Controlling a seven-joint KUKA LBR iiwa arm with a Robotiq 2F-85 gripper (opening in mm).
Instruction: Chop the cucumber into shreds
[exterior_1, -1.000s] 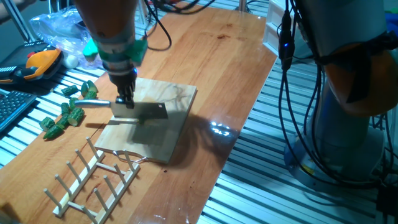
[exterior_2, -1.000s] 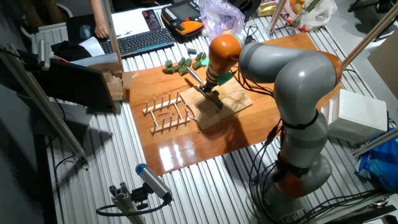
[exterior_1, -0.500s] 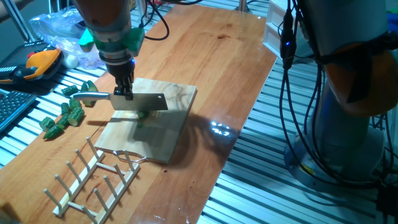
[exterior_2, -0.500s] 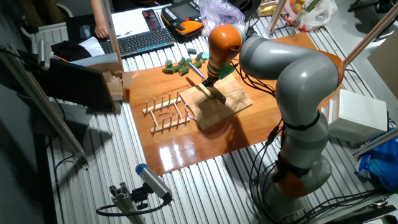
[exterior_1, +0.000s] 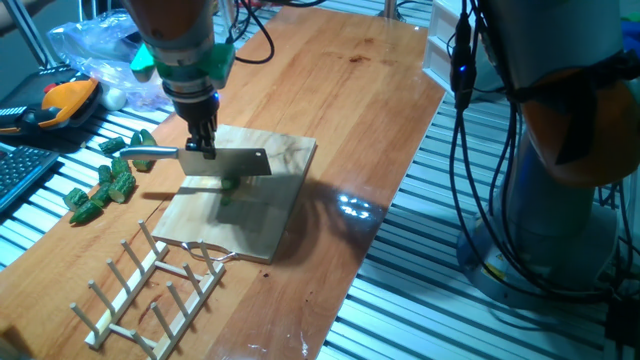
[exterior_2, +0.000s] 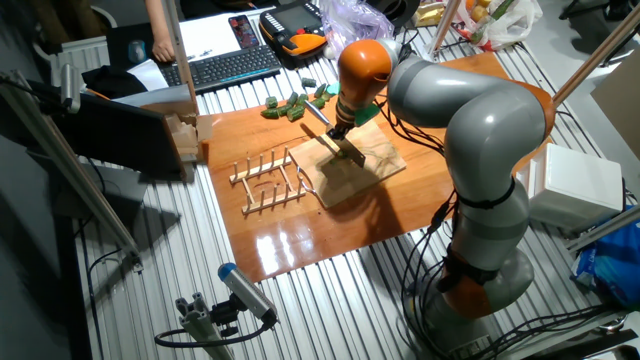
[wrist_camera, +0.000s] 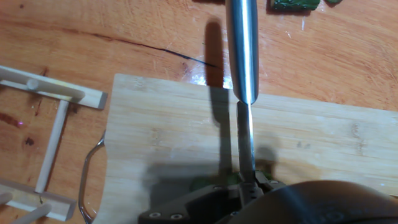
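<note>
My gripper (exterior_1: 203, 146) is shut on a cleaver-style knife (exterior_1: 226, 163), gripping it where the steel handle (wrist_camera: 241, 50) meets the blade. The blade hangs level a little above the wooden board (exterior_1: 262, 222). Under the blade lies the cucumber (exterior_1: 228, 185), a small dark green bit on the board. In the hand view the gripper (wrist_camera: 247, 186) looks down the blade's spine, and green cucumber (wrist_camera: 202, 183) peeks out on either side at the bottom edge. The other fixed view shows the gripper (exterior_2: 340, 129) and knife (exterior_2: 347, 151) over the board (exterior_2: 365, 172). Shreds are hidden; I cannot make any out.
Several dark green chunks (exterior_1: 108, 183) lie scattered on the table left of the board, also in the other fixed view as chunks (exterior_2: 296, 102). A wooden peg rack (exterior_1: 150, 290) stands in front of the board. A keyboard (exterior_2: 228, 68) and an orange tool (exterior_1: 62, 100) lie past the table's edge.
A second ago the knife blade was low on the board. It rose and uncovered the green piece beneath. Over the last half second it has barely moved.
</note>
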